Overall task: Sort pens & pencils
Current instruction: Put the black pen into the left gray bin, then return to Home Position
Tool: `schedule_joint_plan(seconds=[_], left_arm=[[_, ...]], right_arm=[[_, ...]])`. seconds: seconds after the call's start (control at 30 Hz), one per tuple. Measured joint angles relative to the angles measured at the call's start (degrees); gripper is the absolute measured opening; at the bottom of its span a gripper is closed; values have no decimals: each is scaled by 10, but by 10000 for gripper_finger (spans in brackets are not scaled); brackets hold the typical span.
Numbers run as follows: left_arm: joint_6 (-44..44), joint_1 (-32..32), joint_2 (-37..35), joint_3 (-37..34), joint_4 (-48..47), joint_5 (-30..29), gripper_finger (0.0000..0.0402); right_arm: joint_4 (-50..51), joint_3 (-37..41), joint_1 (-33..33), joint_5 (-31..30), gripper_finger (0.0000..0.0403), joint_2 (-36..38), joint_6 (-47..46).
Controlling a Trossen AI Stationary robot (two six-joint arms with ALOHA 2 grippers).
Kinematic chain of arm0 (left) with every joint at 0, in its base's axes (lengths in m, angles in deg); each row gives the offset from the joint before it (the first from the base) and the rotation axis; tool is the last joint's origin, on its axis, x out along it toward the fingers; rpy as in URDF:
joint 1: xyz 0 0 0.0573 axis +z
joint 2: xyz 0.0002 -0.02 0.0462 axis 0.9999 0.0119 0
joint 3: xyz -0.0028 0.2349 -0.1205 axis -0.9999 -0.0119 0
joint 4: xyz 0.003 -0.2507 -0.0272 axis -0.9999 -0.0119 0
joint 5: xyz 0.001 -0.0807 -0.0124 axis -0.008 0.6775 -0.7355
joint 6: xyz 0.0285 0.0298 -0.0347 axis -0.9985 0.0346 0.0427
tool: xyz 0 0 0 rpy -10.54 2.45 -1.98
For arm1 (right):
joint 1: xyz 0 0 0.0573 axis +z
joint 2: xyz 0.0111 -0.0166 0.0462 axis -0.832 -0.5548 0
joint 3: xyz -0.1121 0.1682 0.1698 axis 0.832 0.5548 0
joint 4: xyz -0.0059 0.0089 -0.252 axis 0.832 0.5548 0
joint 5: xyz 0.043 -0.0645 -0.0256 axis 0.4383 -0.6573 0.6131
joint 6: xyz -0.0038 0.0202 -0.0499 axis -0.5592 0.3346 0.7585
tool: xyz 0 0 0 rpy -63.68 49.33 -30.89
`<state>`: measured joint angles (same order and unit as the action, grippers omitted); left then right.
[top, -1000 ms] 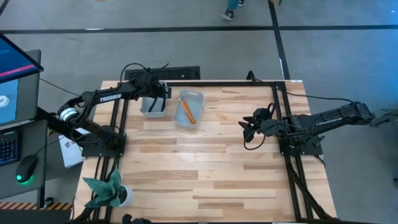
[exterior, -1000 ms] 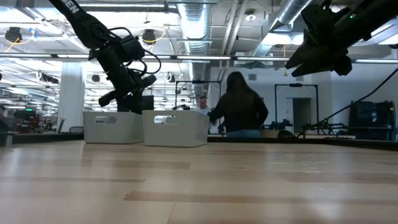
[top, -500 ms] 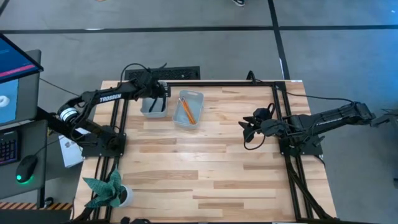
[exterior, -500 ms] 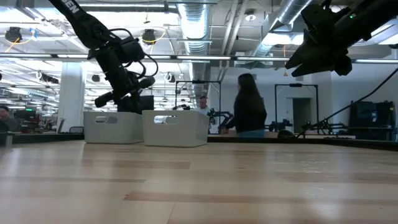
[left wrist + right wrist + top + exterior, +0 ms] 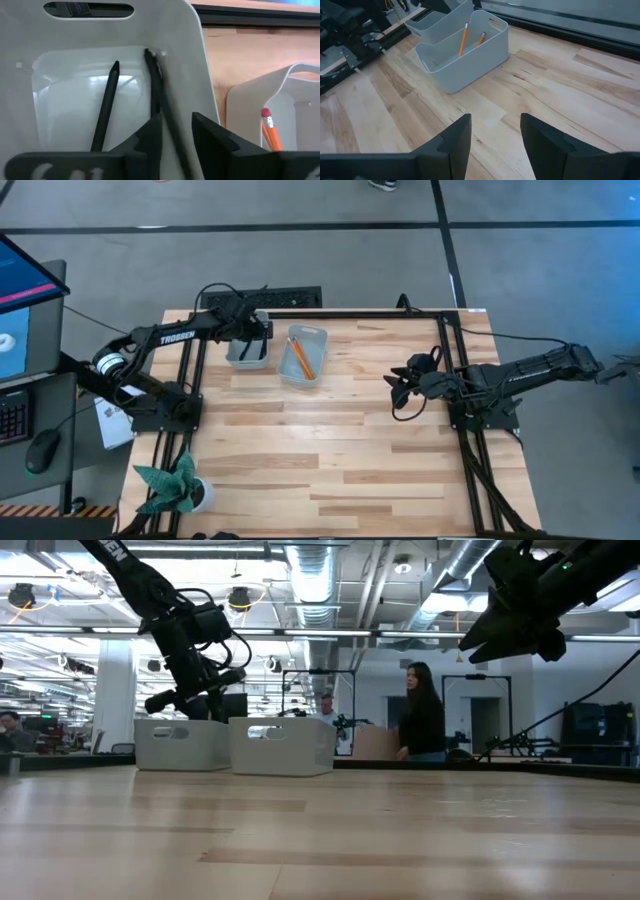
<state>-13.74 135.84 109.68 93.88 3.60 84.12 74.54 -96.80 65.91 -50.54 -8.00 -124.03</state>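
The table (image 5: pixel 330 460) is pale wood planks with a dark frame along its edges. Two grey bins stand side by side near its far edge. The left bin (image 5: pixel 247 352) holds the pens (image 5: pixel 106 107): the left wrist view shows two black sticks leaning against its inner walls, and a third cannot be made out. The right bin (image 5: pixel 303 356), just beside it, holds the pencils (image 5: pixel 300 358), orange sticks leaning on its wall, one with a pink eraser tip.

The left claw (image 5: pixel 255 330) hangs over the left bin, its fingers (image 5: pixel 207 135) parted with a black pen between them. The right claw (image 5: pixel 397 390) waits in the air well to the right of both bins, fingers (image 5: pixel 545 140) spread and empty.

Beside the table's near left corner sits a green plant (image 5: pixel 170 485). Beyond the table, the low view shows a wide workshop with ceiling ducts (image 5: pixel 320 580) and a person (image 5: pixel 420 720) standing far behind the bins.
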Motion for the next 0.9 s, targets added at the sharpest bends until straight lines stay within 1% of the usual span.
schedule_joint_plan(seconds=[0.13, 0.23, 0.37, 0.5, 0.73, 0.8, 0.9], left_arm=[[8, 0, 0, 0, 0, 0, 118], [8, 0, 0, 0, 0, 0, 131], [1, -2, 0, 0, 4, 9, 137], [-24, -13, -8, 0, 34, 15, 138], [-54, -23, -66, 0, 115, 14, 138], [-78, -25, -93, 0, 130, 29, 138], [-129, -38, -141, 0, 141, 68, 138]], right_arm=[[0, 0, 0, 0, 194, 0, 0], [0, 0, 0, 0, 194, 0, 0], [0, 0, 0, 0, 192, 0, 0], [0, 0, 0, 0, 193, 0, 0], [0, 0, 0, 0, 192, 0, 0], [2, 0, 0, -1, 192, 0, 0], [11, 0, 0, -3, 193, 0, 17]])
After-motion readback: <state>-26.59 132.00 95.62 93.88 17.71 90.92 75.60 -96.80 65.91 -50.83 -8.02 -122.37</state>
